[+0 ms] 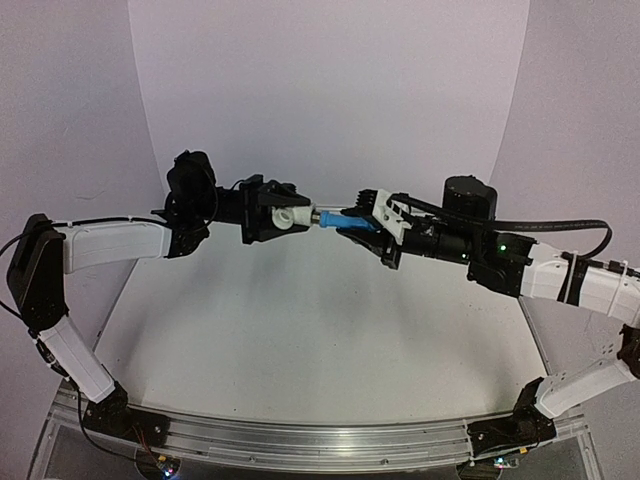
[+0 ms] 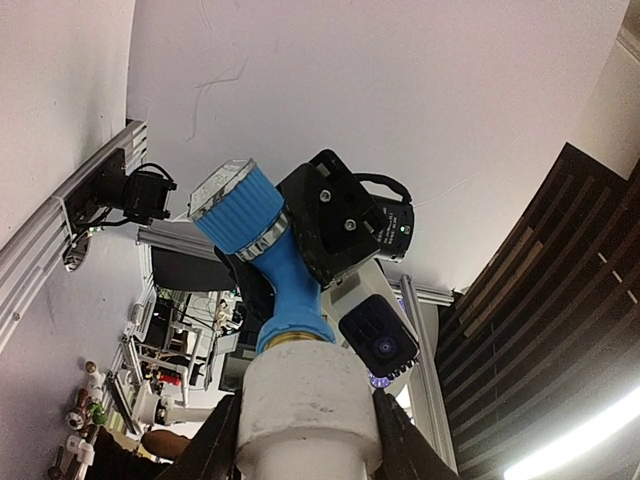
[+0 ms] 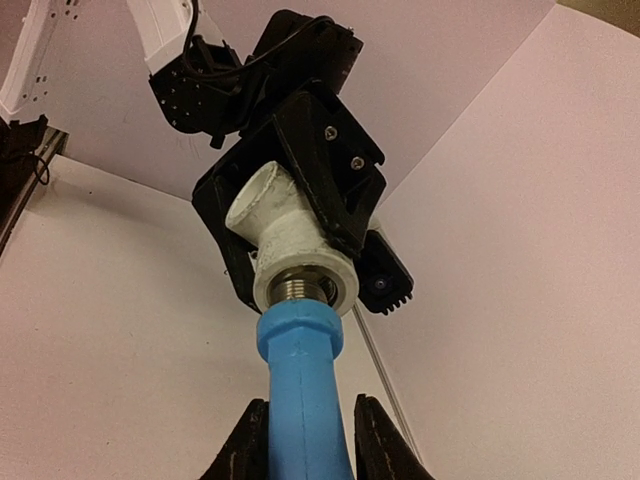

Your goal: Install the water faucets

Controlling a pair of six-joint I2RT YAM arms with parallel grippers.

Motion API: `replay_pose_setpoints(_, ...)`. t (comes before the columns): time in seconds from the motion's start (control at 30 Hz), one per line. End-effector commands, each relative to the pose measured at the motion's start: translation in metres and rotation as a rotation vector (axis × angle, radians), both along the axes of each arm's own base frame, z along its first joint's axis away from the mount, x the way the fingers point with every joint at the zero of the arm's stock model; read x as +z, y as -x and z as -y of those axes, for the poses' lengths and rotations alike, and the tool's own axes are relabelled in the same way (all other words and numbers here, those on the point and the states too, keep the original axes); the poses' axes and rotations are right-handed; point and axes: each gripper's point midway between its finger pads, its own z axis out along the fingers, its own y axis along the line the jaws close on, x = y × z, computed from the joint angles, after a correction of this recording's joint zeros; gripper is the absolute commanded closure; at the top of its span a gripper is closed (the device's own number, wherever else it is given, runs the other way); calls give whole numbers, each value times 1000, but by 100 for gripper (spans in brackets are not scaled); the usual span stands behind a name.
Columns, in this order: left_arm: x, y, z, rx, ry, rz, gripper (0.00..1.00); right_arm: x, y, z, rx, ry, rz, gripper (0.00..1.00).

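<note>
Fitting: short white plastic pipe elbow point(image 1: 290, 216) clamped in left fingers point(image 2: 213, 452), above far centre of tabletop point(image 1: 300, 350).
Tap: bright-blue plastic faucet point(image 1: 350, 220) gripped by right fingers point(image 3: 250, 445), end in elbow.
Room: tabletop edges well apart from both.
Right wrist: silvery threads point(image 3: 300, 288) at joint.

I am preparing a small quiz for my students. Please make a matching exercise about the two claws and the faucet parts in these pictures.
Column one:
1 left claw
2 right claw
3 metal thread
4 tap

Column two:
A bright blue
B shut on the tap
C shut on the white fitting
D silvery, at the fitting's mouth

Pairs: 1-C, 2-B, 3-D, 4-A
</note>
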Motion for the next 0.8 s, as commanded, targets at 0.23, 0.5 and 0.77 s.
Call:
replay_pose_setpoints(0.23, 23, 13, -5, -39, 4, -89, 100, 46, -2, -12, 29, -140, 5, 100)
replay_pose_setpoints(0.5, 16, 21, -5, -59, -7, -97, 100, 55, 4, -12, 57, -140, 29, 100)
replay_pose_setpoints(0.77, 18, 27, 2, -87, -8, -89, 100, 56, 3, -16, 70, -137, 25, 100)
